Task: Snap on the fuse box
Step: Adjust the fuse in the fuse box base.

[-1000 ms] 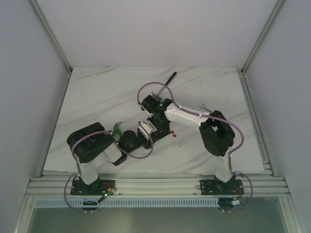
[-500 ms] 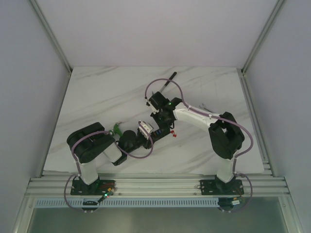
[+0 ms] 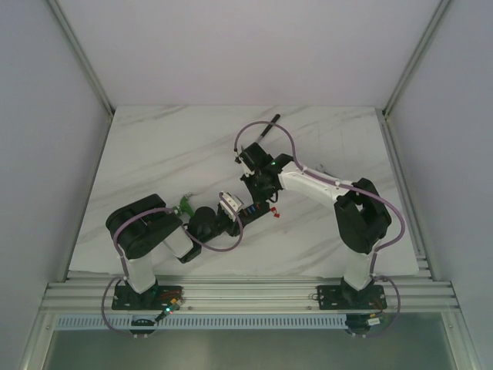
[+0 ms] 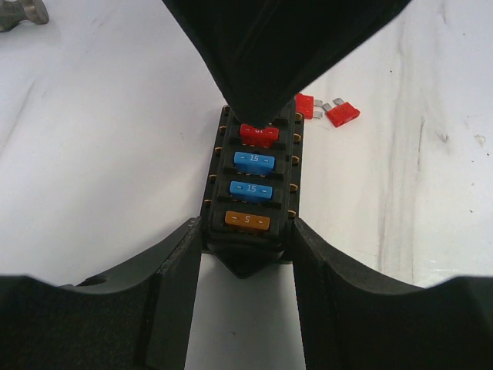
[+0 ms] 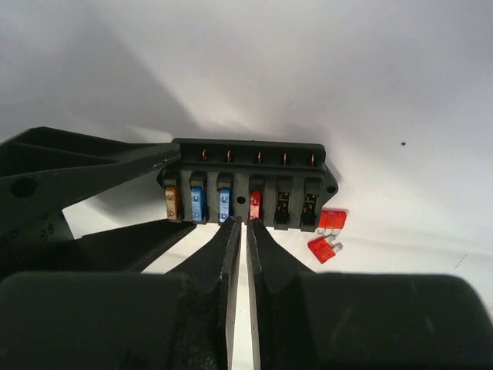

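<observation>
The left wrist view shows the fuse box [image 4: 253,177] clamped across its width by the left end effector [image 4: 246,235], with orange, blue and red fuses seated. Only the right wrist view shows the right end effector [image 5: 245,223] narrowed to a slit, its tips at the red fuse [image 5: 255,205]; whether they pinch it I cannot tell. Loose red fuses [image 5: 327,235] lie just beside the box. The white marbled table [image 3: 154,154] is walled on three sides. The box sits mid-table, well away from the edges, and the hammer [image 3: 269,123] lies farther back.

Fuse box [image 4: 252,202] far end hidden under right jaws (dark wedge), hammer [image 4: 19,11] cropped at corner
</observation>
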Controlling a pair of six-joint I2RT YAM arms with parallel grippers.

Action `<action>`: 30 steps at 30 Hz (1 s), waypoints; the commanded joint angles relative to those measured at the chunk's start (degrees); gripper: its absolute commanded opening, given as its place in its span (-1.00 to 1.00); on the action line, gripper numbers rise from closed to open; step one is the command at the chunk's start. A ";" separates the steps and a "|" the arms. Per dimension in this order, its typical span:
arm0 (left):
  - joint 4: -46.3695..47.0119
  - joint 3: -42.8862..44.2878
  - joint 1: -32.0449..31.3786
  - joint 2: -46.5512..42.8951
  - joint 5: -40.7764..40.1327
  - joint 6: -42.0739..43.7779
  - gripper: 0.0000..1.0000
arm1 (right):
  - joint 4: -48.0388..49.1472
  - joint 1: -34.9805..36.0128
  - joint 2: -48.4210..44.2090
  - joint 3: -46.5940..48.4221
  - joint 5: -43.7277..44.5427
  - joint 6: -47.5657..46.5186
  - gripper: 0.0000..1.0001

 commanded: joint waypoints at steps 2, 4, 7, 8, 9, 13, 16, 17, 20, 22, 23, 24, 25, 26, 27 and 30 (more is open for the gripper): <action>-4.13 -0.03 0.55 0.72 -0.67 1.51 -0.04 | -1.05 -0.07 2.38 -1.45 0.37 0.66 -0.73; -4.12 -0.01 0.56 0.76 -0.67 1.50 -0.05 | -1.13 -0.07 2.88 -1.45 0.65 0.66 -0.75; -4.15 -0.01 0.55 0.82 -0.67 1.42 -0.05 | -1.26 -0.07 3.56 -1.58 1.03 0.58 -0.79; -4.15 0.07 0.56 0.84 -0.69 1.42 -0.04 | -1.36 -0.07 3.79 -1.55 1.15 0.56 -0.81; -4.22 0.08 0.56 0.84 -0.67 1.41 -0.04 | -1.51 -0.07 4.00 -1.50 1.30 0.55 -0.84; -4.24 0.12 0.56 0.81 -0.69 1.41 -0.05 | -2.30 -0.07 5.29 -1.46 1.54 0.42 -0.96; -4.32 0.12 0.52 0.80 -0.67 1.41 -0.04 | -3.99 0.02 6.81 -1.37 1.99 0.12 -1.00; -4.26 0.13 0.56 0.83 -0.69 1.41 -0.05 | -4.79 0.10 7.47 -1.50 2.20 -0.07 -1.00; -4.33 0.09 0.58 0.77 -0.68 1.41 -0.05 | -6.80 0.59 9.32 -2.16 3.29 -0.67 -1.00; -4.23 0.10 0.57 0.88 -0.70 1.46 -0.05 | -7.86 0.95 10.47 -2.98 4.15 -0.81 -1.00; -4.24 0.10 0.55 0.94 -0.67 1.42 -0.05 | -8.24 1.04 11.07 -3.57 4.44 -0.83 -1.00; -4.19 0.14 0.60 1.01 -0.72 1.41 -0.05 | -8.51 1.07 11.70 -4.21 4.88 -0.69 -1.00; -4.16 0.09 0.59 1.11 -0.68 1.41 -0.05 | -8.62 1.09 12.36 -4.99 5.35 -0.60 -1.00; -4.16 0.09 0.64 1.06 -0.67 1.37 -0.05 | -8.75 1.08 13.00 -5.58 5.59 -0.53 -1.00; -4.15 0.08 0.67 1.05 -0.67 1.40 -0.05 | -8.62 1.15 13.71 -6.18 5.69 -0.54 -1.00; -4.00 0.03 0.65 1.18 -0.67 1.41 -0.05 | -7.89 1.71 16.39 -7.37 5.47 -0.70 -1.00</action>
